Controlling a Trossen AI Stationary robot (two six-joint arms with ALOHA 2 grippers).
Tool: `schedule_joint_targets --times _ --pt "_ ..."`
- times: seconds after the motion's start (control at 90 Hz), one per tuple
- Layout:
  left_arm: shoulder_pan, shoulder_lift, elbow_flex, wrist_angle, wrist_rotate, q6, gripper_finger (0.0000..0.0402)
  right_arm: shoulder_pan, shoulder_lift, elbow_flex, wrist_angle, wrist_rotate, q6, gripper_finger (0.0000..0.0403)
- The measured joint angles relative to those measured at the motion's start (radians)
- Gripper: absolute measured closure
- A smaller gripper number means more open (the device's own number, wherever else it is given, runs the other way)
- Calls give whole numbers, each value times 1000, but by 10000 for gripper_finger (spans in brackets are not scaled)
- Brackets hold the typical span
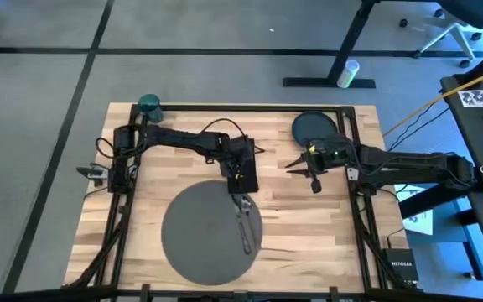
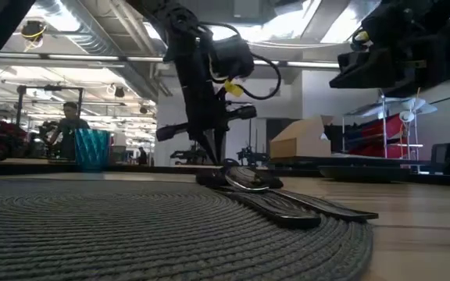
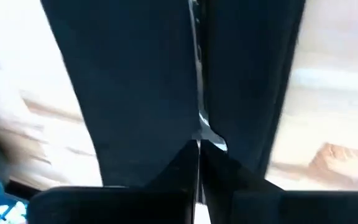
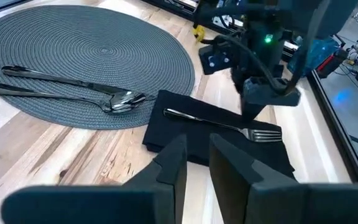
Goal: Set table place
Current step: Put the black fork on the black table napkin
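The left gripper (image 4: 263, 99) hangs low over the tine end of a fork (image 4: 229, 126) that lies flat on a black napkin (image 4: 185, 130), which sits on the table (image 1: 309, 226) just beside the grey mat (image 1: 195, 235); whether it pinches the fork I cannot tell. Two more pieces of cutlery (image 4: 73, 81) lie side by side on the mat's edge nearest the napkin. The right gripper (image 4: 194, 140) hovers near the dark plate (image 1: 314, 127) at the far right, slightly spread and empty, and the teal cup (image 1: 149, 103) stands at the far left corner.
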Motion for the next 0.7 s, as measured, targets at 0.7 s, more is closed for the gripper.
schedule_joint_targets --times 0.7 --pt "12 39 0 -63 41 -67 401 0 0 0 -2 0 -1 349"
